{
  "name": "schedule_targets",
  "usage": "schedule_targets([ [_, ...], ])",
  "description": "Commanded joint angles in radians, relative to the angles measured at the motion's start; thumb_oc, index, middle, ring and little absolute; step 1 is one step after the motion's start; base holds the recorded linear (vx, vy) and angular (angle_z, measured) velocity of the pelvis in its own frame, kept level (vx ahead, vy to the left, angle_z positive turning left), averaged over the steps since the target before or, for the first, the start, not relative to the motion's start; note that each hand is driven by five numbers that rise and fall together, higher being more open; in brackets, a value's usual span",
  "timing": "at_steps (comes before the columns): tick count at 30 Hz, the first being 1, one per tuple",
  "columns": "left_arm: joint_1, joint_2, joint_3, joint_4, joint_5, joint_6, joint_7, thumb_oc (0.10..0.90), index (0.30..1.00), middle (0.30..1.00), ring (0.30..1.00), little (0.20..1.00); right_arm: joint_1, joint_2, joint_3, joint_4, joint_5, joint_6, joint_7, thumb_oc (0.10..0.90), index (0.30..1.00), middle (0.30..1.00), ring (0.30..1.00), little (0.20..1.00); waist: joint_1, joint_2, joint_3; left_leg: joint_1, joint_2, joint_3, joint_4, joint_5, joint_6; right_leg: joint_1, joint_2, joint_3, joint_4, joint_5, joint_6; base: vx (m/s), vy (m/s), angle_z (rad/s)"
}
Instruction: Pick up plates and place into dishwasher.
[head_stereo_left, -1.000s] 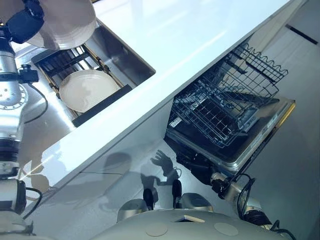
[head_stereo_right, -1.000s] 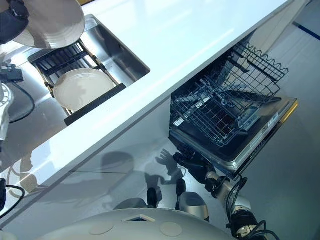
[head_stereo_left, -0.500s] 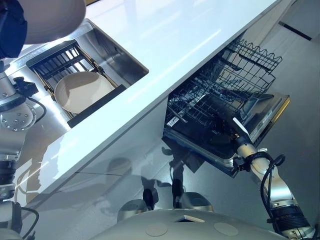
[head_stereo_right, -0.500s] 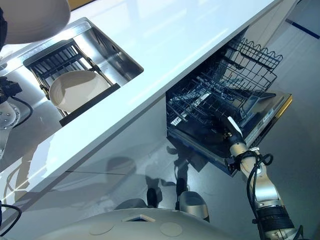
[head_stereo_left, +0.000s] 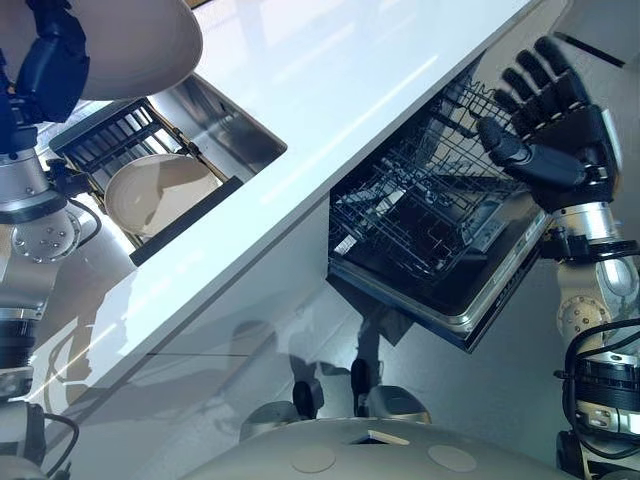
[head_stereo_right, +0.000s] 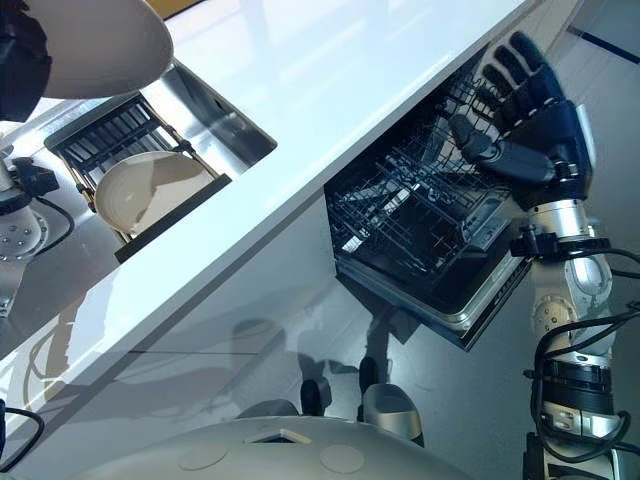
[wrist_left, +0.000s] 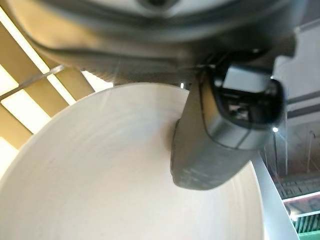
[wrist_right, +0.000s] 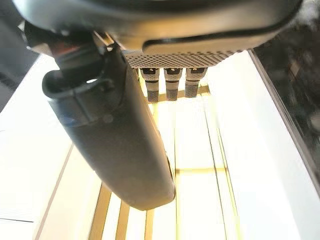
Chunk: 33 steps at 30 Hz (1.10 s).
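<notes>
Plate, likely stiff, smooth and breakable, pinched at its rim by left hand; right hand spread, holding nothing, above dishwasher.

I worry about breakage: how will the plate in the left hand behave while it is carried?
The plate looks rigid and glazed, so probably slippery and brittle if dropped. The left hand grips it at one edge, thumb on its face, so it may tilt.
</notes>
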<state>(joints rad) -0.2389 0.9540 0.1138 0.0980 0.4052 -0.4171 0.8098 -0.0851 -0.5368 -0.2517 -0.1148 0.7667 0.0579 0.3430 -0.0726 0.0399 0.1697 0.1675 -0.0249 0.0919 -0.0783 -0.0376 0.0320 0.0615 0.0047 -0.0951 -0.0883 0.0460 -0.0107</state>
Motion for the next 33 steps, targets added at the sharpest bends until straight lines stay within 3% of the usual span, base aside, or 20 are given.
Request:
schedule_targets([
  [1, -0.111, 0.031, 0.020, 0.034, -0.005, -0.019, 0.025, 0.100, 0.300, 0.300, 0.300, 0.200, 0.011, -0.045, 0.030, 0.029, 0.048, 0.166, 0.135, 0.800, 0.900, 0.900, 0.900, 0.900, -0.002, -0.023, -0.131, -0.088, 0.003, -0.013, 0.046, -0.027, -0.056, -0.011, 0.009, -0.057, 0.162, -0.210, 0.032, 0.03, 0.021, 0.04],
  [3, -0.111, 0.043, 0.013, 0.038, -0.012, -0.019, 0.021, 0.100, 0.300, 0.300, 0.300, 0.200, 0.023, -0.053, 0.062, 0.095, 0.121, 0.212, 0.200, 0.800, 0.900, 0.900, 0.900, 0.900, 0.001, -0.028, -0.134, -0.084, 0.003, -0.015, 0.035, -0.022, -0.055, -0.008, 0.008, -0.060, 0.157, -0.208, 0.034, 0.04, 0.013, 0.05],
  [5, -0.122, 0.046, -0.011, 0.058, -0.014, -0.030, 0.031, 0.100, 0.300, 0.300, 0.300, 0.200, 0.013, -0.048, 0.090, 0.118, 0.239, 0.199, 0.237, 0.800, 0.900, 0.900, 0.900, 0.900, 0.005, -0.032, -0.136, -0.080, 0.002, -0.019, 0.028, -0.018, -0.054, -0.005, 0.008, -0.063, 0.153, -0.205, 0.035, 0.05, 0.007, 0.07],
  [6, -0.129, 0.043, -0.029, 0.074, -0.010, -0.038, 0.044, 0.100, 0.300, 0.300, 0.300, 0.200, 0.000, -0.043, 0.106, 0.116, 0.317, 0.177, 0.232, 0.800, 0.900, 0.900, 0.900, 0.900, 0.010, -0.033, -0.137, -0.078, 0.001, -0.022, 0.026, -0.017, -0.053, -0.003, 0.008, -0.066, 0.152, -0.203, 0.036, 0.05, 0.006, 0.08],
  [7, -0.134, 0.038, -0.041, 0.083, -0.006, -0.043, 0.052, 0.100, 0.300, 0.300, 0.300, 0.200, -0.012, -0.031, 0.114, 0.105, 0.378, 0.112, 0.212, 0.800, 0.900, 0.900, 0.900, 0.900, 0.014, -0.033, -0.137, -0.077, 0.000, -0.024, 0.024, -0.016, -0.052, -0.002, 0.008, -0.068, 0.151, -0.202, 0.037, 0.06, 0.012, 0.06],
  [9, -0.141, 0.010, -0.058, 0.092, 0.004, -0.046, 0.057, 0.100, 0.300, 0.300, 0.300, 0.200, -0.042, 0.024, 0.126, 0.050, 0.401, 0.023, 0.144, 0.800, 0.900, 0.900, 0.900, 0.900, 0.020, -0.028, -0.134, -0.072, -0.002, -0.029, 0.021, -0.017, -0.049, 0.001, 0.008, -0.070, 0.152, -0.201, 0.039, 0.05, 0.026, 0.05],
  [10, -0.144, -0.004, -0.067, 0.094, 0.011, -0.042, 0.062, 0.100, 0.300, 0.300, 0.300, 0.200, -0.053, 0.047, 0.124, 0.027, 0.363, -0.080, 0.086, 0.800, 0.900, 0.900, 0.900, 0.900, 0.021, -0.024, -0.133, -0.071, -0.003, -0.030, 0.020, -0.018, -0.047, 0.002, 0.008, -0.070, 0.152, -0.201, 0.041, 0.05, 0.048, 0.04],
  [12, -0.147, -0.035, -0.082, 0.075, 0.017, -0.008, 0.053, 0.100, 0.300, 0.300, 0.300, 0.200, -0.073, 0.075, 0.109, -0.042, 0.168, -0.309, -0.066, 0.800, 0.900, 0.900, 0.900, 0.900, 0.021, -0.014, -0.131, -0.067, -0.008, -0.031, 0.018, -0.021, -0.041, 0.003, 0.008, -0.065, 0.150, -0.200, 0.042, 0.04, 0.080, 0.02],
  [13, -0.149, -0.057, -0.092, 0.069, 0.030, 0.013, 0.050, 0.100, 0.300, 0.300, 0.300, 0.200, -0.088, 0.071, 0.088, -0.065, -0.098, -0.482, -0.237, 0.800, 0.900, 0.900, 0.900, 0.900, 0.020, -0.007, -0.132, -0.064, -0.011, -0.030, 0.019, -0.025, -0.037, 0.005, 0.009, -0.059, 0.149, -0.199, 0.045, 0.03, 0.080, 0.02],
  [15, -0.151, -0.068, -0.102, 0.065, 0.031, 0.029, 0.044, 0.100, 0.300, 0.300, 0.300, 0.200, -0.104, 0.026, 0.070, -0.053, -0.360, -0.601, -0.400, 0.800, 0.900, 0.900, 0.900, 0.900, 0.020, -0.004, -0.133, -0.062, -0.014, -0.032, 0.020, -0.028, -0.035, 0.007, 0.010, -0.055, 0.146, -0.198, 0.046, 0.03, 0.048, 0.02],
  [16, -0.157, -0.073, -0.110, 0.057, 0.028, 0.044, 0.037, 0.100, 0.300, 0.300, 0.300, 0.200, -0.119, -0.010, 0.068, -0.049, -0.494, -0.627, -0.508, 0.800, 0.900, 0.900, 0.900, 0.900, 0.021, -0.002, -0.133, -0.060, -0.016, -0.032, 0.021, -0.030, -0.033, 0.009, 0.011, -0.053, 0.145, -0.198, 0.046, 0.02, 0.036, 0.02],
  [17, -0.169, -0.075, -0.121, 0.052, 0.022, 0.064, 0.025, 0.100, 0.300, 0.300, 0.300, 0.200, -0.145, -0.059, 0.061, -0.035, -0.632, -0.628, -0.604, 0.800, 0.900, 0.900, 0.900, 0.900, 0.023, -0.003, -0.133, -0.058, -0.019, -0.034, 0.024, -0.033, -0.031, 0.012, 0.012, -0.051, 0.143, -0.197, 0.047, 0.00, 0.000, 0.00],
  [18, -0.182, -0.073, -0.132, 0.052, 0.014, 0.075, 0.016, 0.100, 0.300, 0.300, 0.300, 0.200, -0.179, -0.103, 0.061, -0.013, -0.644, -0.606, -0.634, 0.800, 0.900, 0.900, 0.900, 0.900, 0.026, -0.005, -0.134, -0.057, -0.020, -0.035, 0.027, -0.036, -0.031, 0.015, 0.012, -0.050, 0.141, -0.196, 0.047, 0.00, 0.000, 0.00],
  [24, -0.306, -0.056, -0.221, 0.093, -0.049, 0.108, -0.043, 0.100, 0.300, 0.300, 0.300, 0.200, -0.423, -0.305, 0.127, 0.220, -0.505, -0.428, -0.655, 0.800, 0.900, 0.900, 0.900, 0.900, 0.054, -0.027, -0.139, -0.053, -0.028, -0.051, 0.033, -0.041, -0.036, 0.034, 0.008, -0.070, 0.132, -0.196, 0.048, 0.01, -0.005, -0.02],
  [25, -0.320, -0.053, -0.235, 0.101, -0.065, 0.106, -0.049, 0.100, 0.300, 0.300, 0.300, 0.200, -0.465, -0.338, 0.143, 0.267, -0.407, -0.413, -0.616, 0.800, 0.900, 0.900, 0.900, 0.900, 0.061, -0.031, -0.141, -0.053, -0.028, -0.053, 0.034, -0.041, -0.037, 0.036, 0.007, -0.074, 0.131, -0.196, 0.048, 0.00, -0.005, 0.08],
  [27, -0.358, -0.055, -0.267, 0.135, -0.082, 0.097, -0.053, 0.100, 0.300, 0.300, 0.300, 0.200, -0.537, -0.377, 0.170, 0.363, -0.359, -0.368, -0.616, 0.800, 0.900, 0.900, 0.900, 0.900, 0.068, -0.035, -0.145, -0.051, -0.028, -0.055, 0.031, -0.040, -0.039, 0.040, 0.004, -0.084, 0.129, -0.196, 0.050, 0.00, -0.008, 0.09],
  [30, -0.415, -0.058, -0.316, 0.177, -0.110, 0.088, -0.065, 0.100, 0.300, 0.300, 0.300, 0.200, -0.646, -0.417, 0.223, 0.506, -0.281, -0.356, -0.607, 0.800, 0.900, 0.900, 0.900, 0.900, 0.080, -0.042, -0.149, -0.049, -0.031, -0.057, 0.033, -0.041, -0.041, 0.044, 0.000, -0.097, 0.127, -0.194, 0.052, 0.00, -0.008, 0.06],
  [33, -0.472, -0.073, -0.373, 0.220, -0.123, 0.085, -0.071, 0.100, 0.300, 0.300, 0.300, 0.200, -0.765, -0.419, 0.277, 0.593, -0.145, -0.416, -0.612, 0.800, 0.900, 0.900, 0.900, 0.900, 0.090, -0.046, -0.154, -0.046, -0.035, -0.062, 0.032, -0.040, -0.041, 0.052, -0.003, -0.108, 0.118, -0.188, 0.053, 0.03, 0.010, 0.09],
])
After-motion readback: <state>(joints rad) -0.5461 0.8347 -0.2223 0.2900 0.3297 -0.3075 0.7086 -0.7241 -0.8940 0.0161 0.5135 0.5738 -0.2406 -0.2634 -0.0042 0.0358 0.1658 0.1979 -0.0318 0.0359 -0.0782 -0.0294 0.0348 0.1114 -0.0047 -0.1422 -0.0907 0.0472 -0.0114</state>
